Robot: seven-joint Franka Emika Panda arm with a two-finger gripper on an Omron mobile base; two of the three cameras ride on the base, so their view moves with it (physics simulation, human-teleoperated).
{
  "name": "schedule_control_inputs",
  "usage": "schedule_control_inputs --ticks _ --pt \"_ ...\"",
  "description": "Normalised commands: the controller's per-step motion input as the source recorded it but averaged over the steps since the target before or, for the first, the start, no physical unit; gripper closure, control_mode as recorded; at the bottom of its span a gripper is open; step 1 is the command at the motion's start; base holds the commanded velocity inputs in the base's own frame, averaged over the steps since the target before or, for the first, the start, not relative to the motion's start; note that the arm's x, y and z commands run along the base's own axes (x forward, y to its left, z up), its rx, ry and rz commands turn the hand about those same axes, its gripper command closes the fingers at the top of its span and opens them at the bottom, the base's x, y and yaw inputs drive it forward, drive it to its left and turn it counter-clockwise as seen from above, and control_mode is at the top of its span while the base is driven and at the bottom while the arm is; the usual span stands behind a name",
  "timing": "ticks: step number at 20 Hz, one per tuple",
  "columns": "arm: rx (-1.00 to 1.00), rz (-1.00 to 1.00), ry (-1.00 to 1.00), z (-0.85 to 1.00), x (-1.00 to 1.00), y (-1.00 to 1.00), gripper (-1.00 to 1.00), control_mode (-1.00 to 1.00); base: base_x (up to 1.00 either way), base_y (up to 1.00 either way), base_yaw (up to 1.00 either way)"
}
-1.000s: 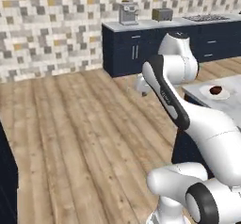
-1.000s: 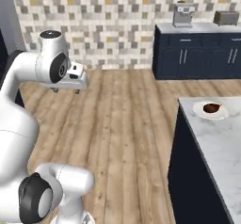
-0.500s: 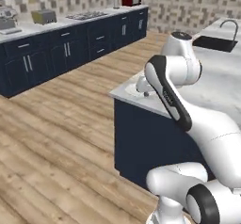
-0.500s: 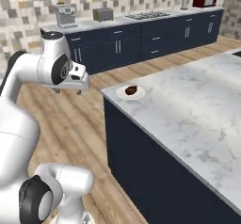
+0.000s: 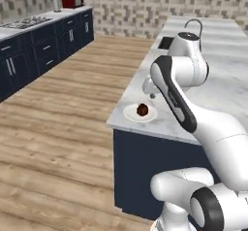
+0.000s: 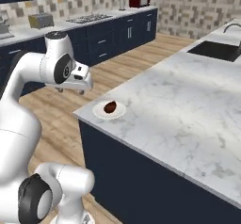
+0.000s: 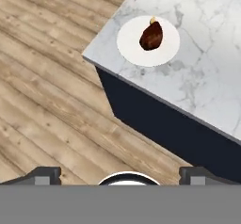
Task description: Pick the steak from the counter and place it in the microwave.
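You have the steak (image 7: 151, 36) sitting on a round white plate (image 7: 127, 44), close to the corner of the marble counter (image 7: 207, 84). In the hand view it lies toward the top, a little right of centre, a dark reddish-brown lump with a pale tip at one end. The plate rests flat on the slab, just inside the two counter edges that meet at that corner.

Your gripper (image 7: 120, 175) hangs over the wooden floor (image 7: 52, 100), off the counter's edge and well apart from the steak. Its two dark fingertips (image 7: 44, 175) stand spread as wide as they go, with nothing between them; it has hold of nothing.

From the left base view, the steak (image 5: 142, 109) and its plate (image 5: 130, 113) sit on the near corner of the counter (image 5: 223, 87), just below and left of the arm's wrist. From the right base view, the gripper (image 6: 71, 91) is up beside the counter's corner, to the left of the plate (image 6: 100, 110) and higher than it, and the steak (image 6: 110, 107) is near it but not touching. The counter (image 6: 188, 105) runs away to the right, where you can see the inset sink (image 6: 217, 50) and curved faucet (image 6: 231, 26).
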Motion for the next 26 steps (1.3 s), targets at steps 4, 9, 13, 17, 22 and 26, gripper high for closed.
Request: schedule_control_inputs --ticks 4,9,13,17,22,26 --pt "0.00 0.00 0.00 0.00 0.00 0.00 -1.00 1.00 0.99 0.59 -0.34" --pt "0.00 0.00 0.00 0.00 0.00 0.00 -1.00 1.00 0.87 0.31 -0.21" --pt "0.00 0.00 0.00 0.00 0.00 0.00 -1.00 1.00 0.17 0.00 -0.06" --pt "0.00 0.00 0.00 0.00 0.00 0.00 -1.00 1.00 0.04 -0.05 -0.01" --pt "0.02 -0.02 0.08 -0.58 0.10 -0.54 -1.00 -1.00 0.00 0.00 0.00" --pt "0.07 0.00 0.21 -0.86 0.15 -0.53 -1.00 -1.00 0.00 0.00 0.00"
